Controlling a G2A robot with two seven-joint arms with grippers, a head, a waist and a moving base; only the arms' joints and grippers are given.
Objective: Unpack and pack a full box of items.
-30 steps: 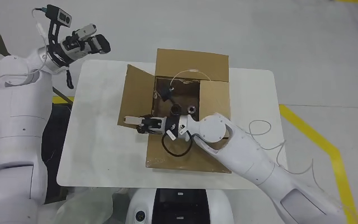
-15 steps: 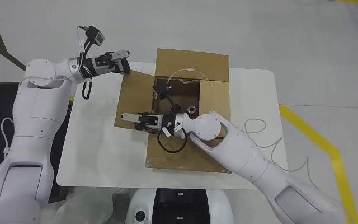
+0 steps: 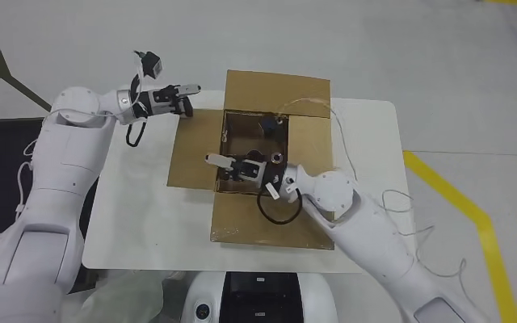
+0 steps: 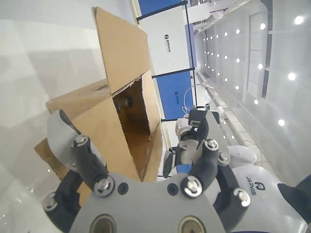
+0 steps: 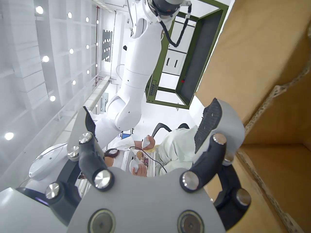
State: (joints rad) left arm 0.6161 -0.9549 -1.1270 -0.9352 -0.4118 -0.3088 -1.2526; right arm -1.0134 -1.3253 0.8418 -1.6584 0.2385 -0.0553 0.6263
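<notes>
A brown cardboard box stands on the white table with its flaps folded outward. In the left wrist view the box lies between my fingers, and a dark round item shows inside it. My left gripper hovers open just beyond the box's back left corner, holding nothing; the left gripper is open in its own view too. My right gripper is open and empty over the left side of the box opening. In its own view the right gripper has a cardboard flap beside one finger.
The left flap sticks out above the table and the near flap reaches toward the front edge. Thin white cables trail from the right arm over the right side of the table. Bare tabletop lies left of the box.
My left arm has swung in from the far left to the box's back left corner. The right gripper has drawn back from over the left flap to the opening, and that flap now lies flatter.
</notes>
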